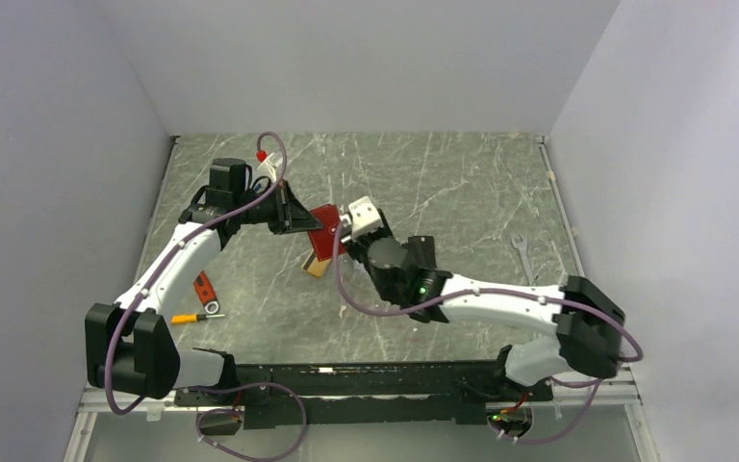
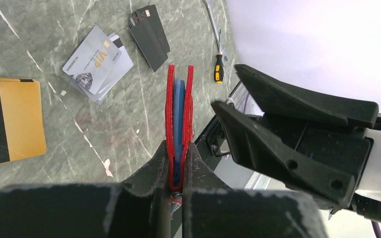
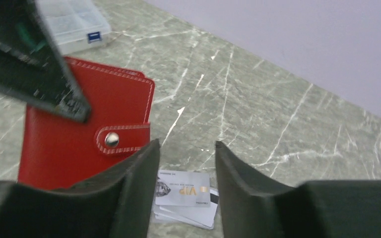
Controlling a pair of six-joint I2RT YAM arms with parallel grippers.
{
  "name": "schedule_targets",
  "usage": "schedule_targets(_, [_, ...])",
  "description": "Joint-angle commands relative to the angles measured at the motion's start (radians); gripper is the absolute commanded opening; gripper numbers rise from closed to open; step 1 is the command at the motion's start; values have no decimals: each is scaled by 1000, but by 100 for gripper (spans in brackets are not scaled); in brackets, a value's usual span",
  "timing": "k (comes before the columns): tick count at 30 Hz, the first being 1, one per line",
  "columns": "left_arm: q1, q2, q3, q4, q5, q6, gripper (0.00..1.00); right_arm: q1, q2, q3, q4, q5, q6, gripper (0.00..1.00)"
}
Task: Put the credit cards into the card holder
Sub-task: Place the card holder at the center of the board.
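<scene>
Left end effector (image 2: pixel 178 163) pinches the card holder (image 2: pixel 179 124); right end effector (image 3: pixel 186 163) parted, empty

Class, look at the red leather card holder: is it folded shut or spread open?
Folded shut. The red leather card holder has its snap tab fastened across the cover; the left gripper pinches its two covers together edge-on.

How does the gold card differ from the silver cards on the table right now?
The gold card lies alone, dark stripe up; the silver cards lie fanned in an overlapping stack, a printed VIP face on top. The gold card sits apart from the black cards, while the silver cards lie beside them. All rest flat on the table, outside the red wallet.
</scene>
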Motion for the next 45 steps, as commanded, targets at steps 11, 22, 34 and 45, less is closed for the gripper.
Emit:
schedule_targets(11, [0, -9, 21, 38, 54, -15, 0, 17, -130, -229, 337, -223, -385, 81])
schedule_targets(22, [4, 1, 15, 77, 99, -67, 0, 58, -57, -216, 406, -244, -540, 78])
schedule_targets(34, [9, 12, -6, 131, 148, -134, 0, 108, 224, -207, 1007, -159, -1032, 68])
schedule_targets(45, [13, 4, -17, 151, 163, -152, 0, 100, 351, -115, 1144, -128, -1089, 33])
